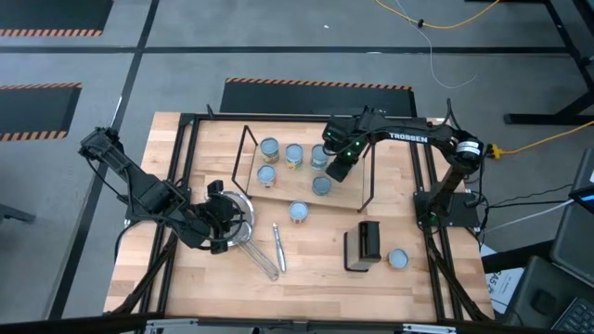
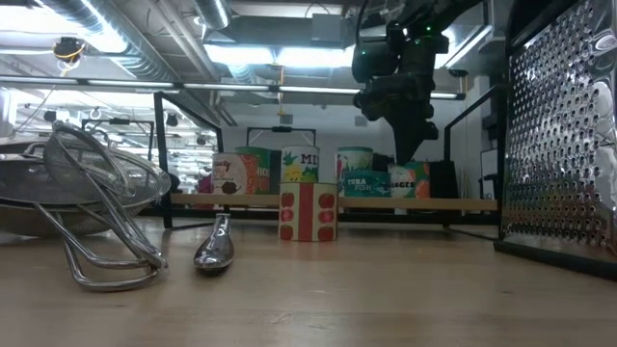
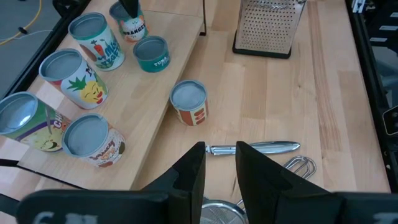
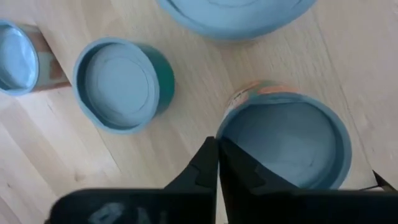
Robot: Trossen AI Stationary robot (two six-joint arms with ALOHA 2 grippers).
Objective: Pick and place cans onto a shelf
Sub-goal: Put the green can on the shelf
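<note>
The right claw (image 1: 340, 171) hung pinched shut and empty over the shelf (image 1: 278, 193), because its can (image 4: 286, 140) stood placed.

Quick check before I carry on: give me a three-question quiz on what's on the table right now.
1. True or false: the right tool is shut and holds nothing.
2. How many cans stand on the table, off the shelf? A one, B two, C four.
3. Fill in: the left tool is open above the ____.

Key
1. True; it hangs over a can on the shelf.
2. B: one just in front of the shelf, one by the grater.
3. strainer
</note>
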